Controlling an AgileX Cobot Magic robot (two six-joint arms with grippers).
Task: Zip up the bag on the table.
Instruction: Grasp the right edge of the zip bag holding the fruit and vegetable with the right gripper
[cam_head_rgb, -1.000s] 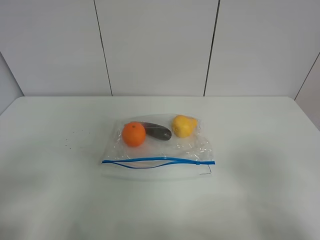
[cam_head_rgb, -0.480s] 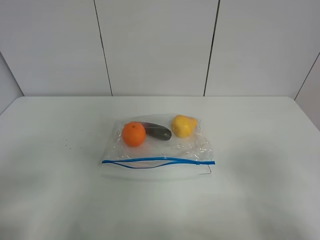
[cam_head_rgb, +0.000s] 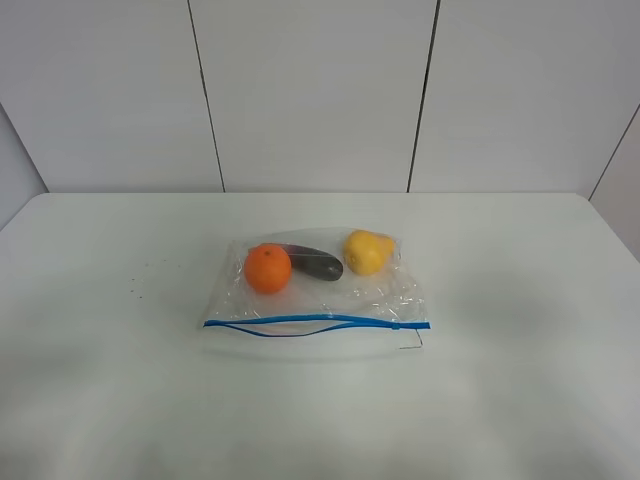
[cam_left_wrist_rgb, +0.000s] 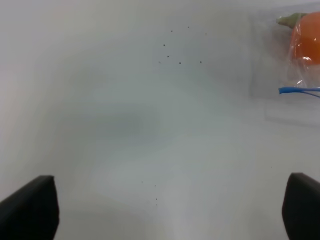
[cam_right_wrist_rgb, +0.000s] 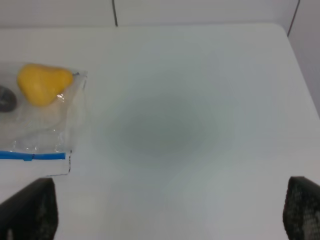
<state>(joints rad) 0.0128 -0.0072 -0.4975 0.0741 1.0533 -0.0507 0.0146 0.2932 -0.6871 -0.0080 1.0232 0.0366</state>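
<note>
The clear crinkly bag (cam_head_rgb: 380, 292) lies flat in the middle of the white table (cam_head_rgb: 520, 300), its blue zipper strip (cam_head_rgb: 316, 322) along the near edge. On the strip's left stretch the two blue lines stand apart. Inside lie an orange (cam_head_rgb: 268, 268), a dark eggplant (cam_head_rgb: 315, 263) and a yellow pear (cam_head_rgb: 367, 251). Neither arm shows in the high view. My left gripper (cam_left_wrist_rgb: 165, 210) is open over bare table, with the orange (cam_left_wrist_rgb: 306, 44) and the strip's end (cam_left_wrist_rgb: 299, 90) off to one side. My right gripper (cam_right_wrist_rgb: 165, 210) is open too, away from the pear (cam_right_wrist_rgb: 42, 83) and the bag's corner (cam_right_wrist_rgb: 60, 165).
Small dark specks (cam_head_rgb: 133, 292) dot the table left of the bag. A panelled white wall (cam_head_rgb: 310, 90) rises behind the table's far edge. The table's right edge (cam_right_wrist_rgb: 300, 65) shows in the right wrist view.
</note>
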